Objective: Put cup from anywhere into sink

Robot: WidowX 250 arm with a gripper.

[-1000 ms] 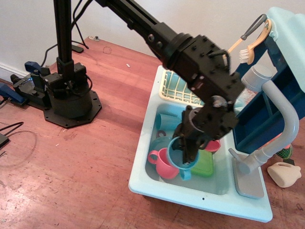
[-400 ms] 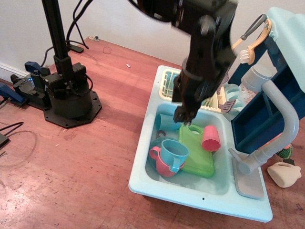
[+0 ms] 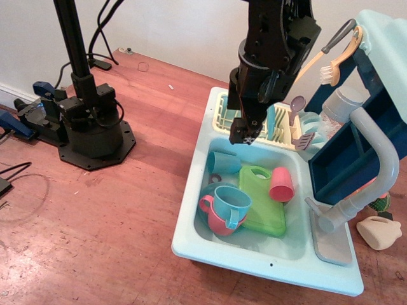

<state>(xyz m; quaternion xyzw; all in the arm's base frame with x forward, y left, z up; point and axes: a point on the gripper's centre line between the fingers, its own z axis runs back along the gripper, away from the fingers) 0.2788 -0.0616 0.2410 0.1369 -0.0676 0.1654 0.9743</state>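
Below claw (image 3: 245, 131), cup (image 3: 231, 204) seemingly in sink (image 3: 191, 236)

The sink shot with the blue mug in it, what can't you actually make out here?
Only one view, so:
- Pincer: dark and seen end-on against the yellow rack; open or shut is unclear.
- Blue mug: its base, hidden where it sits on the pink mug.
- Sink floor: mostly covered by the green board and cups.
- Dark item beside the blue tumbler: too small to identify.

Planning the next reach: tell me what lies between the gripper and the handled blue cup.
In the only view, the handleless teal tumbler lies between the gripper and the cup.
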